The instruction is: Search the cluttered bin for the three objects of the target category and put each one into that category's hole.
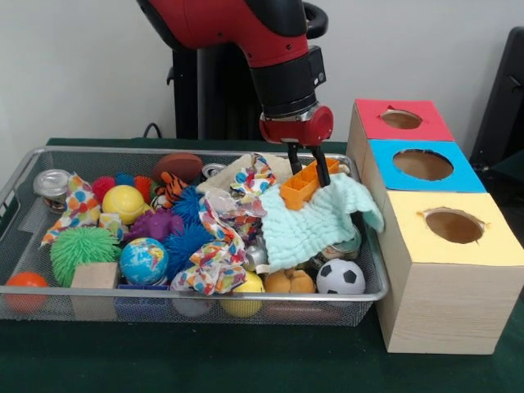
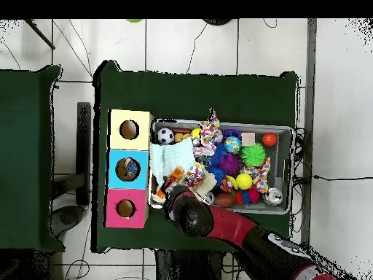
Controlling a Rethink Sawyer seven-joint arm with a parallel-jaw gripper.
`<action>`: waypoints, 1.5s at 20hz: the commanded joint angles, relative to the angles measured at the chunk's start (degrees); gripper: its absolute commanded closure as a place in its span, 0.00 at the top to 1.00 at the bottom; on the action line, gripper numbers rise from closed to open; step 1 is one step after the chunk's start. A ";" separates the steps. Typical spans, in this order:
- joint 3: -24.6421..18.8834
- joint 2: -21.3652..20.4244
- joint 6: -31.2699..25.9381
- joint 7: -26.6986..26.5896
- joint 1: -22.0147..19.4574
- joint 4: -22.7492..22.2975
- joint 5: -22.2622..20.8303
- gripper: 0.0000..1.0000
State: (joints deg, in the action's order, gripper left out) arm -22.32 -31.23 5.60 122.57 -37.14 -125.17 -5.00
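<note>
The wire mesh bin is full of toys; it also shows in the overhead view. My gripper hangs over the bin's right end, shut on a ridged orange plastic piece just above a mint-green cloth. A shiny clear-looking piece lies in the bin's far left corner; I cannot tell whether it is plastic or a can. Another shiny piece peeks from under the cloth. The red-topped box's hole is right of the gripper, farthest from the camera, and also shows in the overhead view.
The blue-topped box and yellow-topped box stand in a row with the red one beside the bin. The bin holds wads of dotted paper, balls, a soccer ball, a globe ball and a wooden block.
</note>
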 commanded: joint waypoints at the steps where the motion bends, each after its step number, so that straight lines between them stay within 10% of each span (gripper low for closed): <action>1: 6.25 8.60 -4.05 -2.34 0.05 14.34 -2.98 0.00; 17: 21.92 4.76 -19.42 -4.88 6.33 30.88 -18.46 0.00; 30: 22.62 5.20 -21.37 -4.95 5.92 36.46 -27.62 0.00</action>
State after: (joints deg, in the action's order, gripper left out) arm -10.52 -33.15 -12.90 122.58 -26.49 -104.28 -24.67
